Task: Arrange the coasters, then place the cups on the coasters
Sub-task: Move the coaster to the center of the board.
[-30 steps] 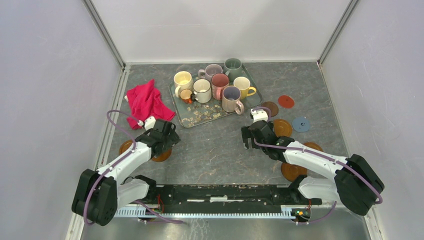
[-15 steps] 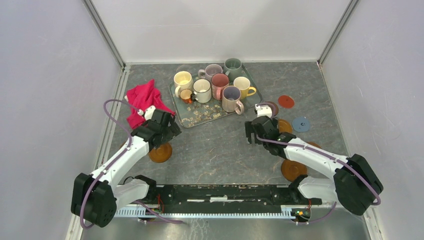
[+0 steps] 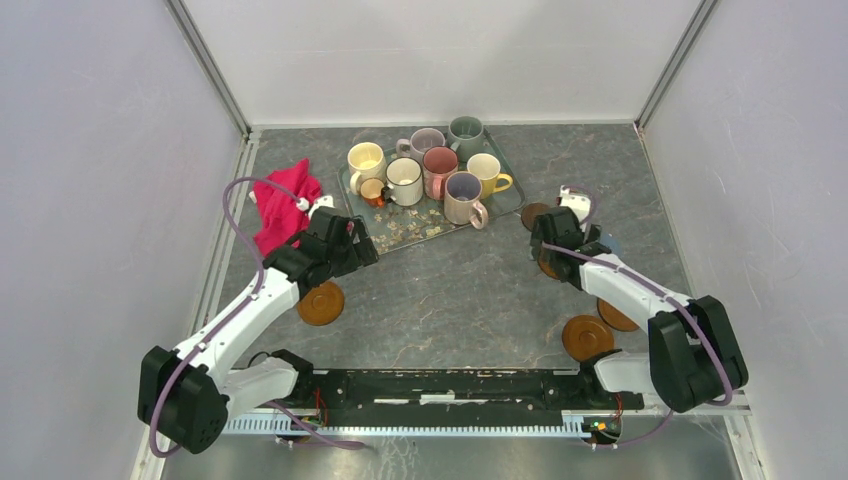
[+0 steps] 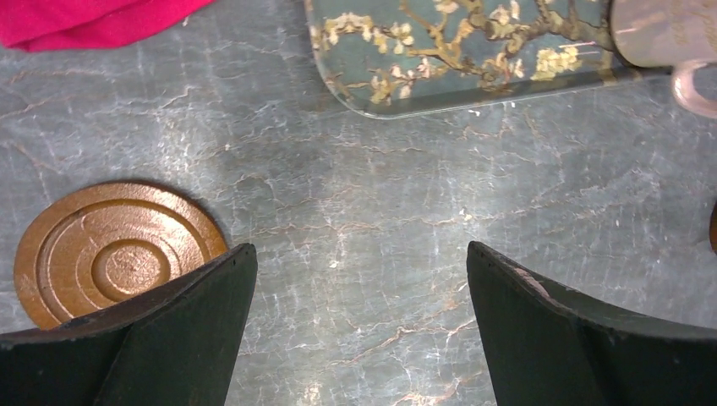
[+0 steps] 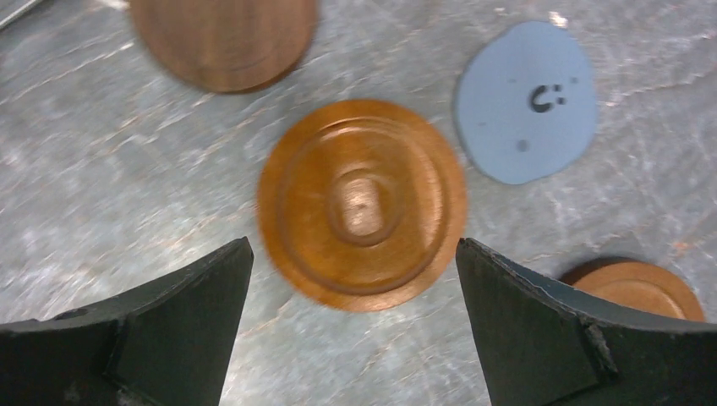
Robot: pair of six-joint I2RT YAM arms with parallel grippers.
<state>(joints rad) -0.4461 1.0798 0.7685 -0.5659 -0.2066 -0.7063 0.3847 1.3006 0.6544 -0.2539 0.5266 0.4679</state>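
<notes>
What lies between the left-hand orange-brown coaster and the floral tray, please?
Only bare table separates coaster and tray, per the left wrist view; the open left gripper hovers above.

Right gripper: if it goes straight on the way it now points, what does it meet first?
Probably the orange-brown coaster, which lies centred ahead of the open right gripper in its wrist view. How far above it the gripper hangs is unclear.

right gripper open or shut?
Open: the right gripper has fingers wide apart, gripping nothing; orange-brown coaster lies below.
</notes>
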